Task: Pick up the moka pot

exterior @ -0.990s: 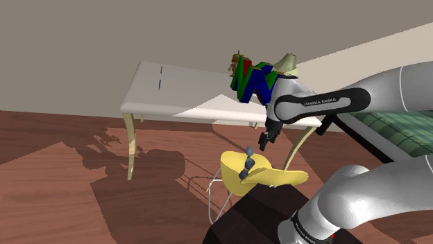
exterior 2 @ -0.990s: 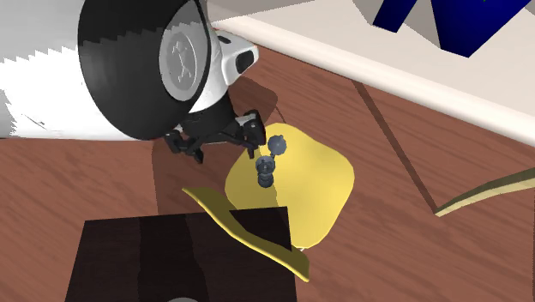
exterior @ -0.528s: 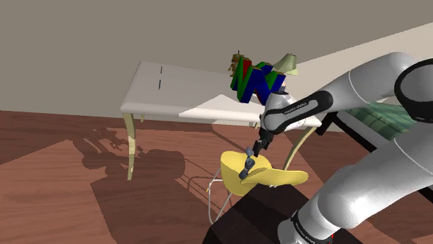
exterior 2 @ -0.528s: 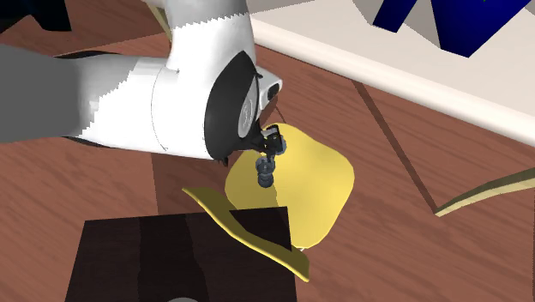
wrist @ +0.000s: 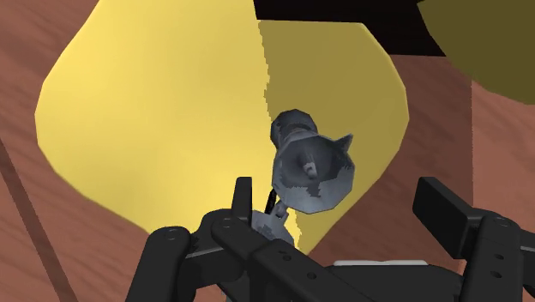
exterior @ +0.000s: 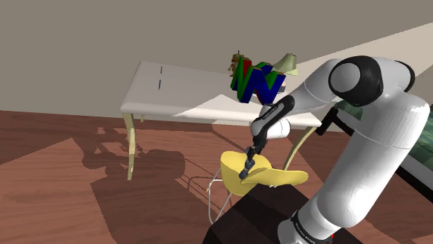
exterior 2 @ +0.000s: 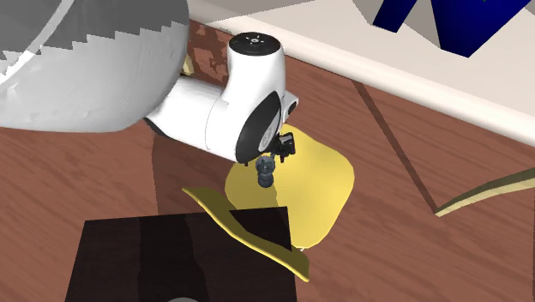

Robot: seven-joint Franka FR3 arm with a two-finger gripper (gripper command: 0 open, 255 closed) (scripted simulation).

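1. Resting on the seat of a yellow chair (wrist: pixel 163 111), the small grey moka pot (wrist: pixel 310 167) sits near one edge of the seat.
2. The end effector (wrist: pixel 343 196) hangs right over the pot with its two black fingers (wrist: pixel 243 199) spread apart. The pot's top shows between them, nearer one finger than the other, and neither finger clasps it.
3. In the shoulder view, the white arm (exterior: pixel 368 138) bends from the dark stand (exterior: pixel 253 218) down to the chair (exterior: pixel 231 168), and the end effector (exterior: pixel 250 154) is just above the pot (exterior: pixel 247 166).
4. In the second exterior view, the arm's white wrist (exterior 2: pixel 244 94) looms over the pot (exterior 2: pixel 265 172), and the chair seat (exterior 2: pixel 321 184) lies just beside the stand (exterior 2: pixel 171 257).
5. Behind the chair stands a white surface (exterior: pixel 173 93) carrying a blue, green and red N-shaped block (exterior: pixel 258 80), above a wood floor (exterior: pixel 62 187).
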